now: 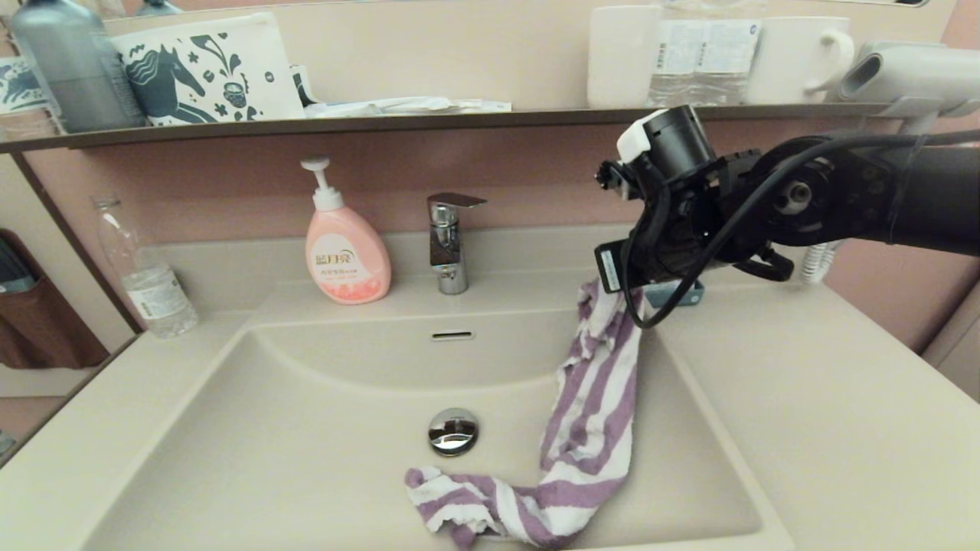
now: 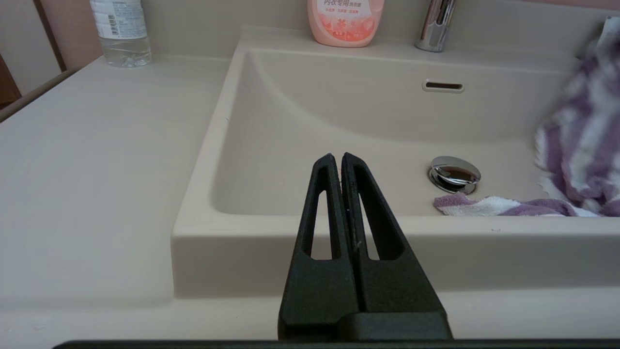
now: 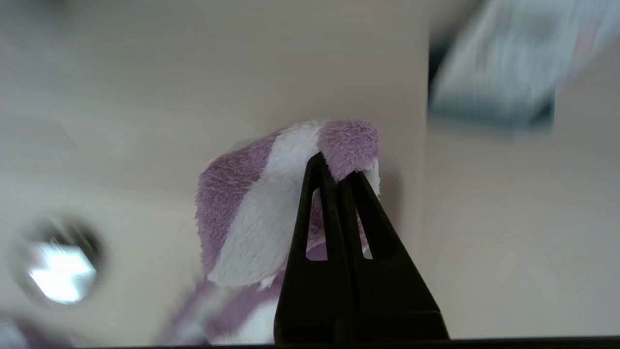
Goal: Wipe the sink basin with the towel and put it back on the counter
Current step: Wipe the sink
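Lifting the purple-and-white striped terry towel from the cream-beige rectangular sink basin.
Our right claw is clamped on its upper end beside the worktop; our left claw rests pressed together.

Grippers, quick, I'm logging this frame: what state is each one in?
Left gripper: closed, empty, parked in front of the sink basin.
Right gripper: closed on the towel, above the basin's right rear corner.
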Controlling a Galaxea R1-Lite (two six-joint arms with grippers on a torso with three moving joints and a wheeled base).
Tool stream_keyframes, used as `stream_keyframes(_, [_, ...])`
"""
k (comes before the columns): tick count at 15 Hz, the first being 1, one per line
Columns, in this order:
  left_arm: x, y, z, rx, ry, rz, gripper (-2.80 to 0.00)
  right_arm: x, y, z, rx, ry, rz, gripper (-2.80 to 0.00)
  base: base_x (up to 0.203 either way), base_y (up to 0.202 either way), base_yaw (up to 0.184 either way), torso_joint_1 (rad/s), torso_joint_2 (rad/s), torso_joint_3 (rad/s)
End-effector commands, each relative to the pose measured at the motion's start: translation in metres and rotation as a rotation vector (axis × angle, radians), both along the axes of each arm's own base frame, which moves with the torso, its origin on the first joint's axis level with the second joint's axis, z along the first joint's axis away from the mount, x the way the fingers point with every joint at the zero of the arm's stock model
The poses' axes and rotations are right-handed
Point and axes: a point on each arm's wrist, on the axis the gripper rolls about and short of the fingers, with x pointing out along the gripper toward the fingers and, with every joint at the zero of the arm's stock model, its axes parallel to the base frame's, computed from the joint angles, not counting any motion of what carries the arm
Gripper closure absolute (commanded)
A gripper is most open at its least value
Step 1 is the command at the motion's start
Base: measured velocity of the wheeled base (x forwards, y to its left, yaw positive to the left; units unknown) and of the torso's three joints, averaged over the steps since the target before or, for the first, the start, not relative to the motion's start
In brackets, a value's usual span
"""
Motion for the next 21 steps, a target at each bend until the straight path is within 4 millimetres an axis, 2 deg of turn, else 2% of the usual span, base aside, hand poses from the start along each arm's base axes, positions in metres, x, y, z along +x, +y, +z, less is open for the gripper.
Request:
stream_keyframes(1, [0.000,0.000,0.000,-0.001,-0.001,0.000,0.00,0.007,0.009,0.011,0.078,-0.123,-0.001,0.00,0.000,0.000,0.000,0.000,0.00,0.000])
stream_keyframes(4, [0.000,0.000,0.000,-0.001,-0.001,0.000,0.00,0.001,0.013,0.033,0.152,-0.253,-0.006,0.00,0.000,0.000,0.000,0.000,0.00,0.000])
stream_keyframes(7, [0.000,0.000,0.000,-0.001,-0.001,0.000,0.00,0.007,0.017,0.051,0.259,-0.428,-0.013,0.00,0.000,0.000,0.000,0.000,0.00,0.000])
stream_keyframes(9, [0.000,0.000,0.000,-0.001,-0.001,0.000,0.00,0.021,0.028,0.034,0.259,-0.456,-0.035,0.00,0.000,0.000,0.000,0.000,0.00,0.000])
stream_keyframes(14, [0.000,0.000,0.000,-0.001,-0.001,0.000,0.00,0.046,0.071,-0.027,0.235,-0.429,-0.008,0.00,0.000,0.000,0.000,0.000,0.00,0.000])
stream_keyframes(17, [0.000,0.000,0.000,-0.001,-0.001,0.000,0.00,0.059,0.086,-0.065,0.199,-0.398,0.006,0.00,0.000,0.000,0.000,0.000,0.00,0.000])
stream_keyframes(21, [0.000,0.000,0.000,-0.001,-0.001,0.000,0.00,0.063,0.098,-0.092,0.169,-0.358,0.022,0.00,0.000,0.000,0.000,0.000,0.00,0.000])
